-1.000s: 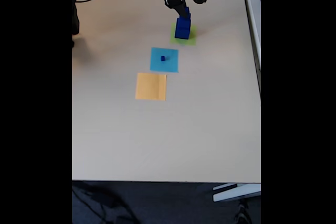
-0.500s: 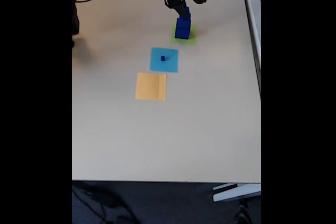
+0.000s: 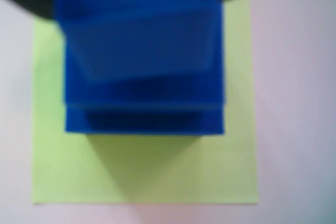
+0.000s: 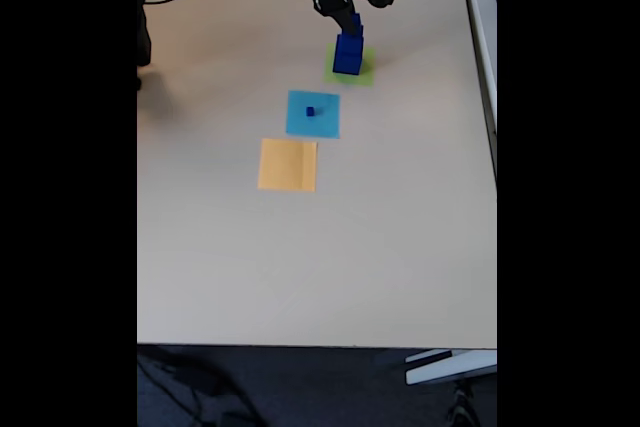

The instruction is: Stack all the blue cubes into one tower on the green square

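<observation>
The tower (image 4: 348,52) stands on the green square (image 4: 366,74) near the far edge of the surface (image 4: 320,257), toward its right corner in the fixed view. The end effector (image 4: 354,21) sits right at the top of the tower, at the uppermost cube. Whether it is clenched on that cube or has let go, I cannot tell: the jaws are too small there and out of focus in the wrist view.

One tiny blue cube (image 4: 310,111) rests on a light-blue paper square (image 4: 313,113), nearer the middle of the surface. An orange square (image 4: 288,165) lies just beyond it toward the near edge, with nothing on it.

The step in hand looks like seating the upper cube. To do it well, the cube should sit flat and centred on the one below before the jaws part, and the end effector should lift straight up (a sideways drag would likely shear the stack).

In the wrist view the blue cubes (image 3: 144,66) look like smooth, matte, hard blocks with crisp straight edges, stepped in size. The green square (image 3: 147,171) is a thin flat sheet, a little wider than the bottom cube, on a pale smooth top.
</observation>
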Controlling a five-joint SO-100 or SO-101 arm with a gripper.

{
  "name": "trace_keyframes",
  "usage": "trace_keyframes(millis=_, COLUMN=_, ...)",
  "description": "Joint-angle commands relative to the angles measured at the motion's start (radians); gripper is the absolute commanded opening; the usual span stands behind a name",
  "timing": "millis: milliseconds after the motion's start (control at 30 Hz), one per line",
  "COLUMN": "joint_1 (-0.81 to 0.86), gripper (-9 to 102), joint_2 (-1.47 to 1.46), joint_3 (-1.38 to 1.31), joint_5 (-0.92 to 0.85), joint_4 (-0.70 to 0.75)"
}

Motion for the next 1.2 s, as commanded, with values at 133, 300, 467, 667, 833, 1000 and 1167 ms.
trace_keyframes(millis=133, joint_1=-0.005, gripper=12, joint_2=0.012, joint_3=-0.055, joint_5=0.012, joint_4=-0.023)
trace_keyframes(millis=300, joint_1=-0.005, gripper=12, joint_2=0.012, joint_3=-0.054, joint_5=0.012, joint_4=-0.023)
trace_keyframes(millis=467, joint_1=-0.005, gripper=13, joint_2=0.012, joint_3=-0.054, joint_5=0.012, joint_4=-0.023)
trace_keyframes(millis=667, joint_1=-0.003, gripper=13, joint_2=0.014, joint_3=-0.054, joint_5=0.005, joint_4=-0.023)
trace_keyframes(millis=833, joint_1=-0.003, gripper=13, joint_2=0.014, joint_3=-0.052, joint_5=0.005, joint_4=-0.023)
trace_keyframes(millis=1000, joint_1=-0.002, gripper=13, joint_2=0.017, joint_3=-0.052, joint_5=0.003, joint_4=-0.023)
trace_keyframes(millis=1167, joint_1=0.002, gripper=14, joint_2=0.02, joint_3=-0.052, joint_5=-0.003, joint_4=-0.023)
